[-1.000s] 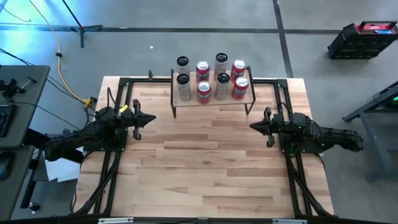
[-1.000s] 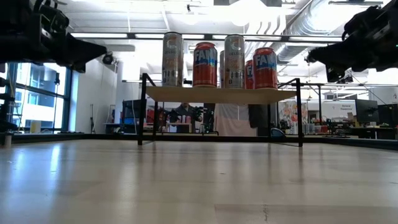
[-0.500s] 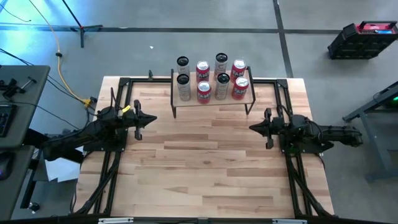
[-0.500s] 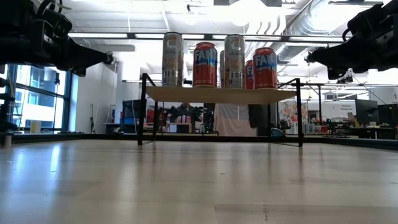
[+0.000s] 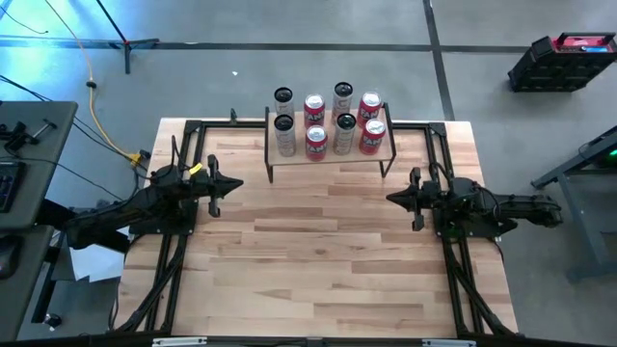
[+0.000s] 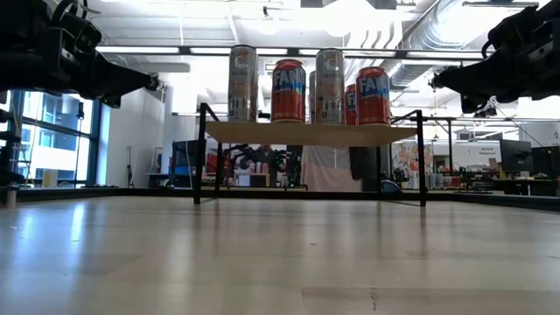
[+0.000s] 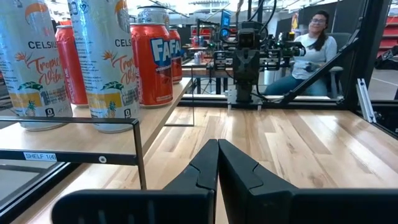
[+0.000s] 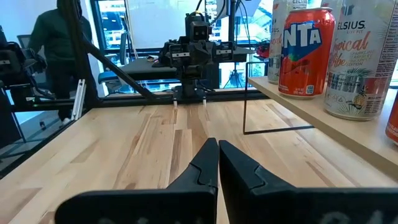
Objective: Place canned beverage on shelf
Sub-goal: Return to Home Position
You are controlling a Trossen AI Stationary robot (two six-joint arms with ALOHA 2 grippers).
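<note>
Settling back over the last second, my left gripper (image 5: pixel 220 184) and right gripper (image 5: pixel 403 197) now sit parked at 9 and 3 o'clock of the surface (image 5: pixel 318 260), both clenched on nothing. Nothing has shifted in the last half second, so I judge the job finished. The shelf (image 5: pixel 328 157) stands at 12 o'clock, carrying eight upright cans (image 5: pixel 316 142): two rows of four, slim white-yellow ones alternating with red.

white can (image 7: pixel 106 68) — CELSIUS, shelf label (image 7: pixel 40 156) — SHELF
</note>
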